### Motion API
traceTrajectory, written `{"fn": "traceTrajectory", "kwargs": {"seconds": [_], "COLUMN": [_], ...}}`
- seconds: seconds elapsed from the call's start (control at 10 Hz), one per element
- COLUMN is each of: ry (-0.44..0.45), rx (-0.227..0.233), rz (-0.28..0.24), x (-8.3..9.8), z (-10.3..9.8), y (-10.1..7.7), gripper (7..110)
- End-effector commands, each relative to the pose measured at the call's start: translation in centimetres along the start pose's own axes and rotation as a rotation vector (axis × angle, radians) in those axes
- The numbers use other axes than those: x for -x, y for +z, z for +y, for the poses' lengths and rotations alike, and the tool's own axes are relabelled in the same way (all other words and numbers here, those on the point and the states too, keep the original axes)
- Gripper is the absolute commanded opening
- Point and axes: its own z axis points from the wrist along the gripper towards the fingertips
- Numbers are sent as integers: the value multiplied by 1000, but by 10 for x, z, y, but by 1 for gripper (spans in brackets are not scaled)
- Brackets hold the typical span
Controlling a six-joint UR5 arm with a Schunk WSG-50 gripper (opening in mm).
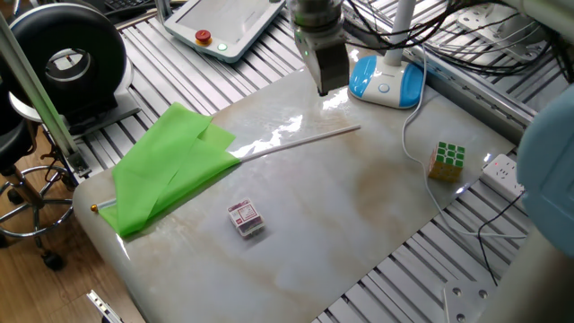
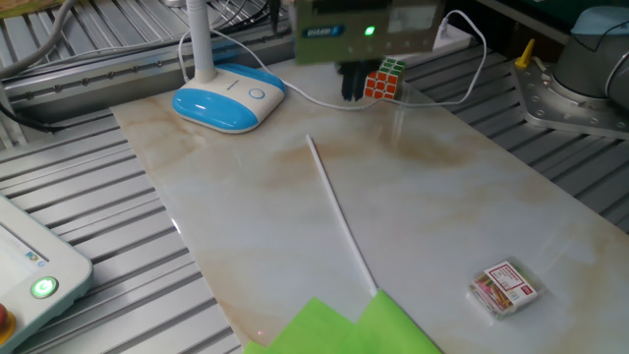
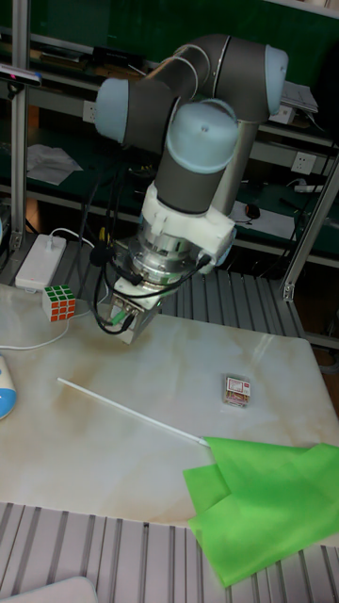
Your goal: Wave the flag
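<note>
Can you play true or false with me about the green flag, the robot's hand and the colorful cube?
1. The flag is lying flat on the table. True.
2. The end effector is holding the flag's pole. False: it hangs in the air above the table, away from the white pole, and holds nothing.
3. The puzzle cube sits on top of the green cloth. False: it stands near the table's edge, far from the cloth.
4. A small box lies on the table near the cloth. True.
5. The blue and white lamp base stands on the table. True.
</note>
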Motion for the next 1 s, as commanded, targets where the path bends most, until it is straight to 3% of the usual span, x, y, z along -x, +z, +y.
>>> {"fn": "traceTrajectory", "kwargs": {"seconds": [0.0,0.1,0.3,0.4,0.7,0.8,0.9], "ry": [-28,-61,-110,-75,-93,-91,-89], "rx": [-31,-58,-68,-86,-60,-72,-75], "rz": [-26,-28,-69,-109,-205,-194,-161], "x": [6,3,6,14,34,31,22], "z": [-18,-27,-31,-35,-26,-29,-30], "y": [34,44,60,65,63,63,65], "gripper": [7,7,7,7,7,22,22]}}
